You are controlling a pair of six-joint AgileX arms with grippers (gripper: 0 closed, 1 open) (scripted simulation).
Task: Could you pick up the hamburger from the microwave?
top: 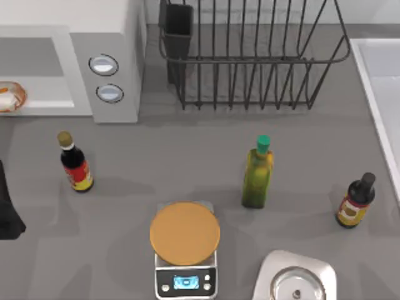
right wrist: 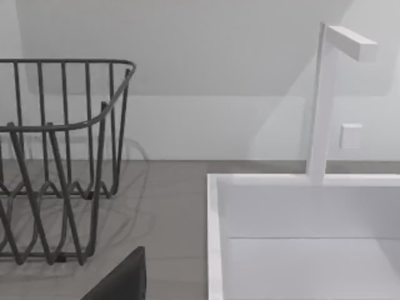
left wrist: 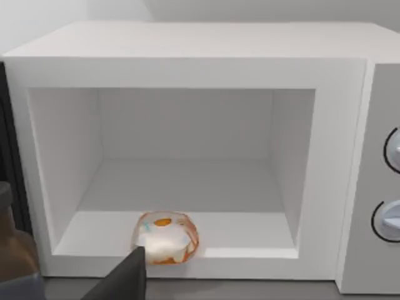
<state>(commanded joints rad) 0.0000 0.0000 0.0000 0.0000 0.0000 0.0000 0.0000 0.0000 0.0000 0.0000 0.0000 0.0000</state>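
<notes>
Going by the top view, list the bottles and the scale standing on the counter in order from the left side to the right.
Red-labelled dark bottle with a tan cap → digital scale with its orange-tan disc → green-capped oil bottle → dark bottle with a black cap.

The microwave (left wrist: pixel 187 69) is standing open-fronted, its cavity lying free above and beside the hamburger (left wrist: pixel 165 238), which is sitting at the front lip. A soy sauce bottle (top: pixel 75 162) is standing on the desk (top: pixel 125 212) before the microwave, well apart from the digital scale (top: pixel 185 247).
</notes>
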